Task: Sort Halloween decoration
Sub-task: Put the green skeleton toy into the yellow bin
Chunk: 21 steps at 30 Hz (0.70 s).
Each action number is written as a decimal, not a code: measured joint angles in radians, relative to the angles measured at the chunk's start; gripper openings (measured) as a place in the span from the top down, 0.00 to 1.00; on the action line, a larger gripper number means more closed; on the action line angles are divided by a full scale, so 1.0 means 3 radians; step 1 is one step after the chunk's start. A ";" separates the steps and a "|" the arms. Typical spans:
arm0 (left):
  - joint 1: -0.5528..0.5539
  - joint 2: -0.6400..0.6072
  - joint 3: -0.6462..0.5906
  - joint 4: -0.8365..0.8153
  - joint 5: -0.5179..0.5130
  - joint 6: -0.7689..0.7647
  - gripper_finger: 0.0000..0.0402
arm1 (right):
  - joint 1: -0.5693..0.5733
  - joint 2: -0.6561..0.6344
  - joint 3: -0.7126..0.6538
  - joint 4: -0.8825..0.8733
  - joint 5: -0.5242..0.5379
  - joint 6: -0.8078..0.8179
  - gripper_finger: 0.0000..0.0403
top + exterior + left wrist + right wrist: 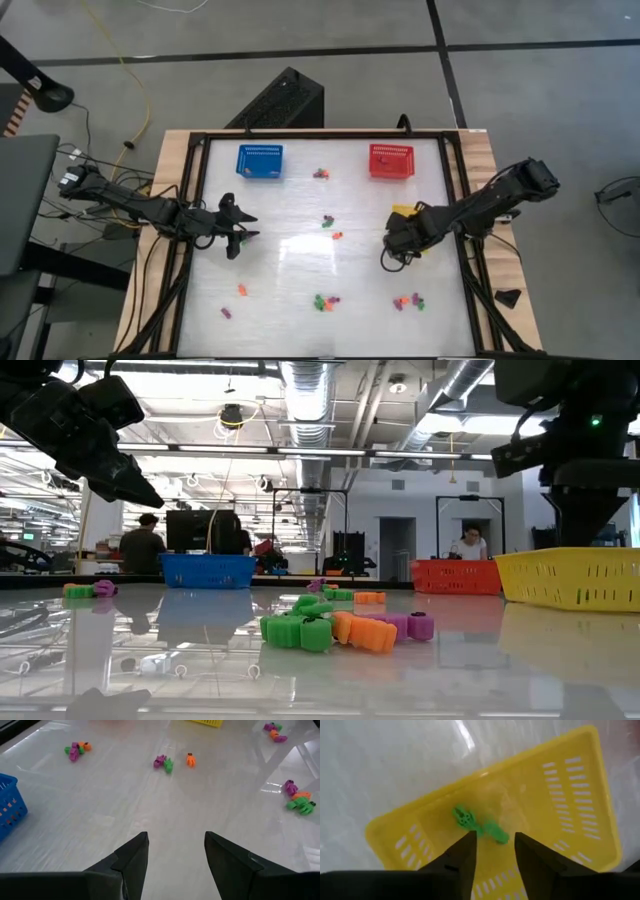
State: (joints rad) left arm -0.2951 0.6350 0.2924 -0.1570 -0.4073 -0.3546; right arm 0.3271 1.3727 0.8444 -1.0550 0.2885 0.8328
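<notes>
- Two green trinkets lie inside the yellow mesh basket (580, 795), just beyond the right gripper (494, 851), whose fingers stand parted with nothing between them.
- Other orange, purple and green trinkets (325, 301) lie scattered in small clusters over the table (290, 260).
- The left gripper (176, 851) hovers open and empty over the table's left side, near the blue basket (260, 161).
- The red basket (390, 161) stands at the far edge.

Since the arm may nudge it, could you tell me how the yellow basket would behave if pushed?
The yellow basket looks like thin perforated plastic, so probably light. On the glossy table it would likely slide, not tip, being low and wide. Two green trinkets inside add little weight.
</notes>
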 joint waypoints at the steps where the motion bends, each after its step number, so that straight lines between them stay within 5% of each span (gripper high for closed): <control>1: 0.0001 0.0000 0.0000 -0.0001 -0.0001 0.0000 0.54 | -0.0014 0.0000 0.0001 -0.0024 -0.0024 -0.0024 0.56; 12: 0.0001 0.0000 0.0000 -0.0003 -0.0002 0.0005 0.54 | -0.0300 0.0000 0.0341 -0.0398 -0.0314 -0.0444 0.49; 18: 0.0001 -0.0001 0.0000 -0.0004 -0.0031 0.0006 0.54 | -0.0656 0.0023 0.0443 0.0551 0.0298 -0.0915 0.51; 21: 0.0001 -0.0001 0.0000 -0.0004 -0.0040 0.0006 0.54 | -0.0936 0.0147 0.0443 0.1295 0.0208 -0.1471 0.51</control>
State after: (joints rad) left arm -0.2947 0.6346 0.2924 -0.1581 -0.4194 -0.3527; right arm 0.0464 1.4168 0.9771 -0.6664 0.3509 0.3915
